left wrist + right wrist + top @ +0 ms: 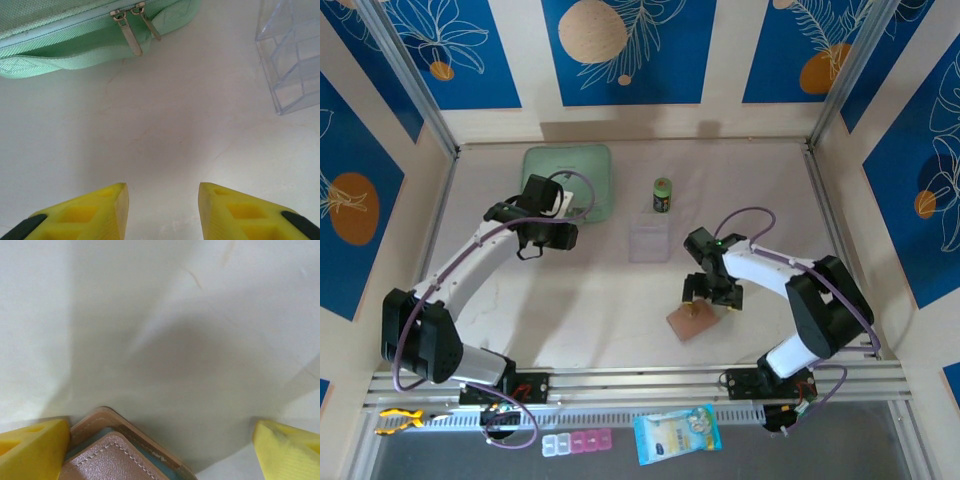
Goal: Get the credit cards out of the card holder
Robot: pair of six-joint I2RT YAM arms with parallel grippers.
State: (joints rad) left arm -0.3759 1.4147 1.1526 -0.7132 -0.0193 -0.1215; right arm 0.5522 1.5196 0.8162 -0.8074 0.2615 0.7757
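Right gripper (160,426) was wide open, hanging low over the card holder (690,323), nothing clamped. The card holder lay flat on the bench (620,310), right-front area, just ahead of the right arm's base. On the right wrist view one corner of it sat between the yellow fingers (35,450), hard up against the finger at the picture's left and well apart from the other one. Pink stitched leather layers showed there, with a thin bluish strip (90,437) between them. Couldn't tell if that was a credit card edge or lining.

Left gripper (162,189) was open too, with a narrower gap, nothing between its fingers and bare bench under it. It sat back-left, just beside the mint-green zip case (567,180). The left wrist view had the case's two metal zip pulls (131,35) at top and the clear plastic box (292,55) off to the right. From above, the clear box stood mid-bench between the two grippers, apart from both, with a small green can (662,195) just behind it.
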